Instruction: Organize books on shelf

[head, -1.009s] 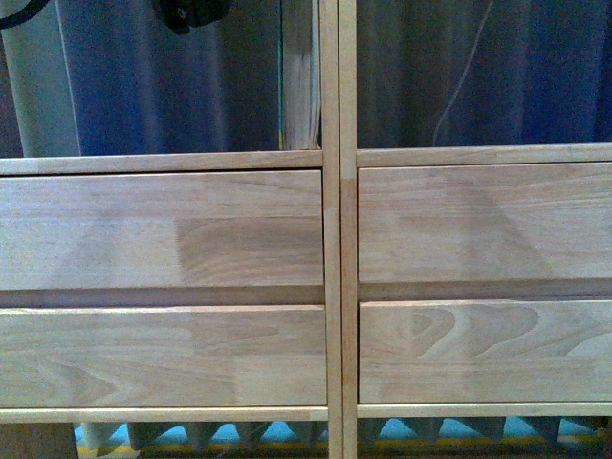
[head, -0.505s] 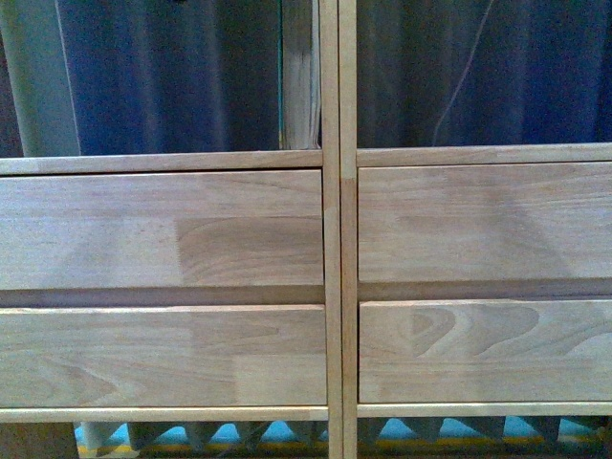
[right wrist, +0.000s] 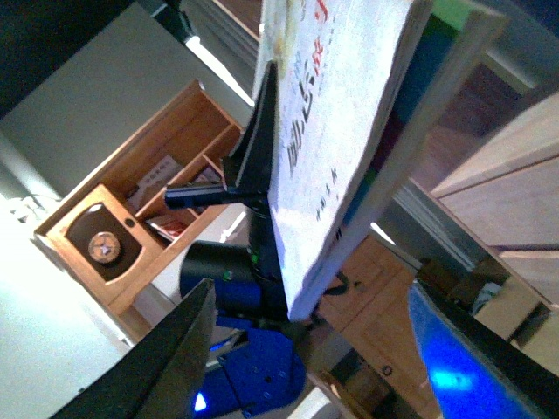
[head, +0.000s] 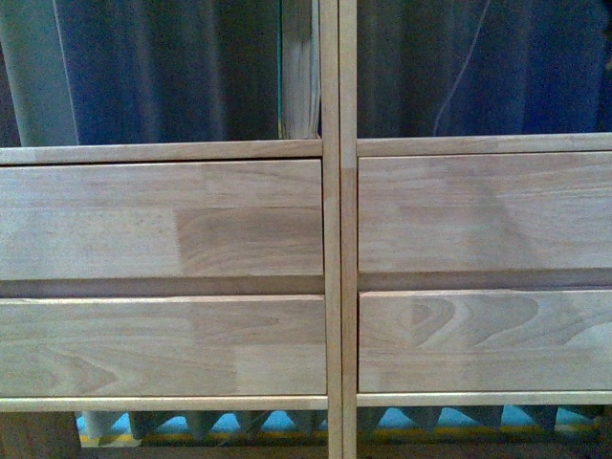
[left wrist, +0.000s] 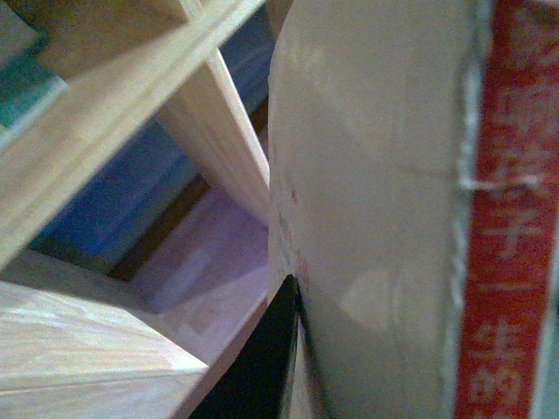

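- The left jaws are closed on the book (left wrist: 376,175). 1 black finger (left wrist: 262,375) lies flat against its pale cover, and the other finger is hidden behind the book.
- The book's red spine (left wrist: 511,218) carries pale Chinese characters and sits on the far side of the cover from that finger.
- In the right wrist view, the same book (right wrist: 341,113) is held off the bench, its white cover with dark characters facing the left finger (right wrist: 258,131). The page edge faces away from that finger, toward a pale wood board (right wrist: 454,78) of the shelf just beyond.
- The left arm's blue body (right wrist: 253,367) shows behind those jaws.
- The right jaws are spread wide and hold nothing. The 2 fingers (right wrist: 170,367) stand well apart, and the book is ahead of their gap, not touching them.
- The shelf (head: 331,229) fills the front view with 4 drawers (head: 163,220). No jaws show there.
- A second book (head: 299,67), thick and yellowed, stands upright in the left bay, touching the central post.
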You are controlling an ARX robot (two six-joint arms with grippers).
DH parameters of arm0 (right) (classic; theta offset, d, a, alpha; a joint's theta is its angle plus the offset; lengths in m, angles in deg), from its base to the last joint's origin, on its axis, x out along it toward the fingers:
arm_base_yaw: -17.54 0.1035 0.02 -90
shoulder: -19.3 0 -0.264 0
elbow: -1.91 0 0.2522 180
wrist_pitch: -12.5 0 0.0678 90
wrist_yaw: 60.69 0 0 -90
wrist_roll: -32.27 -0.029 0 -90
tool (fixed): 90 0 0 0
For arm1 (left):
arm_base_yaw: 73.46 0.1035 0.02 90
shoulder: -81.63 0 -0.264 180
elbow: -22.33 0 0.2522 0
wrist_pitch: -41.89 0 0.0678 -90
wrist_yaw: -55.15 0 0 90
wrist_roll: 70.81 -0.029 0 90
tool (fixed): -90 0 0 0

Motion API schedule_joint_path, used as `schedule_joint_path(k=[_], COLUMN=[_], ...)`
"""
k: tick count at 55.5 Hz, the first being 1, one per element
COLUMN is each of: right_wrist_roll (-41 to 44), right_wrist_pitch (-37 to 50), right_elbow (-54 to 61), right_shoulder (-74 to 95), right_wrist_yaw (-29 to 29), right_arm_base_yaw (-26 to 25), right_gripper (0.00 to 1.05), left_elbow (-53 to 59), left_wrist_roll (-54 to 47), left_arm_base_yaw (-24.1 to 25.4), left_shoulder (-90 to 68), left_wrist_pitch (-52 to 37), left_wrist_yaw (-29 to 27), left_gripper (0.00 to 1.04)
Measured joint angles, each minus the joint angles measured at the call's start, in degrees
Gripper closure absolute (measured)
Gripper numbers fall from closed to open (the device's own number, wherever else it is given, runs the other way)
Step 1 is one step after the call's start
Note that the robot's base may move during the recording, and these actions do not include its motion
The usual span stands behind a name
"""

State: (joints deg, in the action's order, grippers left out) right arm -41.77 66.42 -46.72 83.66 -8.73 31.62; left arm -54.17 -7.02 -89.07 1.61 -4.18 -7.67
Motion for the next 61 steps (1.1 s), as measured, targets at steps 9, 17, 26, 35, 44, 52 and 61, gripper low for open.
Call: schedule_joint_path(k=[9, 17, 26, 35, 44, 52, 61], right_wrist_roll=[2.4, 4.5, 3.1, -2.4, -6.8, -8.5, -8.5], right_wrist_pitch=[-3.1, -5.3, -2.2, 4.6, 9.6, 12.3, 12.3], right_elbow=[2.5, 2.8, 2.9, 5.1, 8.5, 10.2, 10.5], right_shoulder=[-3.6, -8.9, -12.6, -15.1, -18.0, -18.7, -18.8], right_wrist_yaw=[-4.9, -10.3, -15.7, -19.6, -23.3, -24.4, -24.1], right_arm_base_yaw=[-8.8, -18.1, -27.6, -35.2, -39.6, -40.7, -40.7], right_gripper=[0.07, 0.07, 0.07, 0.07, 0.07, 0.07, 0.07], left_elbow=[-1.1, -4.8, -8.7, -12.7, -18.3, -26.9, -36.8], left_wrist_roll=[-13.7, -29.6, -47.1, -60.2, -66.6, -68.9, -69.2], left_arm_base_yaw=[2.7, 4.0, 4.5, 4.5, 4.8, 5.9, 6.3], left_shoulder=[0.0, -3.5, -8.9, -14.5, -20.4, -27.0, -33.7], left_wrist_pitch=[8.2, 12.0, 10.0, 7.7, 9.0, 12.1, 15.5], left_wrist_yaw=[-4.1, -9.3, -14.8, -16.8, -18.2, -19.0, -19.2], left_gripper=[0.89, 0.89, 0.89, 0.89, 0.89, 0.89, 0.89])
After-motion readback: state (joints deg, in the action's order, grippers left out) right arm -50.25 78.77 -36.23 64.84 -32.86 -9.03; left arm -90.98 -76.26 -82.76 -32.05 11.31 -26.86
